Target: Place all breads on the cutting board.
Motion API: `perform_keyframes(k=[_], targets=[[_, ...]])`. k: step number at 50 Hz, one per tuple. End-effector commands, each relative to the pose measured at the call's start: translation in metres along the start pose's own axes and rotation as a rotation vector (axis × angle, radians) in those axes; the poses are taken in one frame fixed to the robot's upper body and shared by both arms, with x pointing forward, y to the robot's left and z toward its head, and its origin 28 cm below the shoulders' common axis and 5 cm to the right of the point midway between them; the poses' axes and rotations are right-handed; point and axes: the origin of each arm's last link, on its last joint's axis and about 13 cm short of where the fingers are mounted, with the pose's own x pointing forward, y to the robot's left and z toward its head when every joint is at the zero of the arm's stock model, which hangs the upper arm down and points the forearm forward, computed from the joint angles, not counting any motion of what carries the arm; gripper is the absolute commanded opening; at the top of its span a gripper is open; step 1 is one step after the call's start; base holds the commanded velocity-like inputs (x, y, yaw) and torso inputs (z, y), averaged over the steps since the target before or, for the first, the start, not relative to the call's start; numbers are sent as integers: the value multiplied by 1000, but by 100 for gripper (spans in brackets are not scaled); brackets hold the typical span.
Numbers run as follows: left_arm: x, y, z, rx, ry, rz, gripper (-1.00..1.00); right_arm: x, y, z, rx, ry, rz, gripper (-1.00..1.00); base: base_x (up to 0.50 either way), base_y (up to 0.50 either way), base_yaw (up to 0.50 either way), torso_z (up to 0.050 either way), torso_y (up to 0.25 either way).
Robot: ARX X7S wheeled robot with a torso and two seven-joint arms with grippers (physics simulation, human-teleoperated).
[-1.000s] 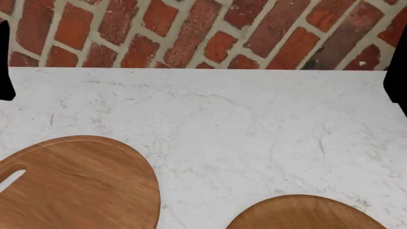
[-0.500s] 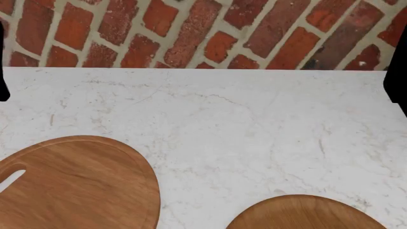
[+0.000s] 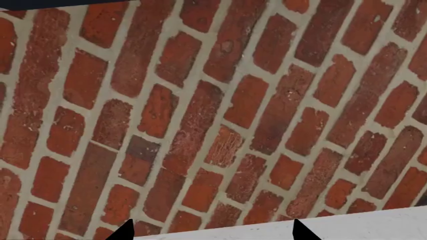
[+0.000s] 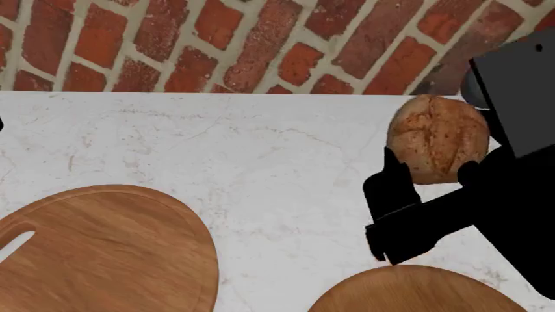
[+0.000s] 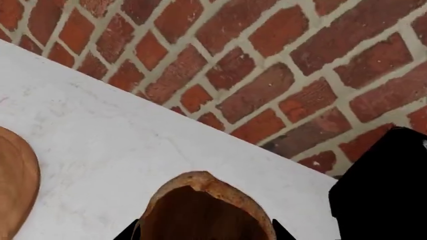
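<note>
The right gripper (image 4: 435, 170) swings into the head view above the tabletop's (image 4: 260, 162) far right corner, gripping the dark-brown speckled roll (image 4: 438, 138), while the dark shape once at the far left edge slips away.

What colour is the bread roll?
Brown with dark speckles; the roll shows best in the head view.
</note>
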Motion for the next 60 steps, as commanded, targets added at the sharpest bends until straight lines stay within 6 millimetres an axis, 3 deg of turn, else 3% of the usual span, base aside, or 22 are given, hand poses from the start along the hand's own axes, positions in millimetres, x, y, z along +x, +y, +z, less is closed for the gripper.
perform_keyframes(k=[1,12,26,47,60], targets=[[3,2,3,-22,-17,6,100,29,15,51,-153,-94,102,-100,0,0,0,0,0],[2,3,4,-22,-19,13,100,76,26,53,-98,-53,248,-100,0,0,0,0,0],[0,5,6,-23,-24,21,100,110,43,59,-106,1,381,-100,0,0,0,0,0],[-3,7,10,-30,-38,31,100,158,90,72,-187,54,608,-100,0,0,0,0,0],[-4,12,5,-40,-29,50,100,193,132,82,-237,64,766,-100,0,0,0,0,0]])
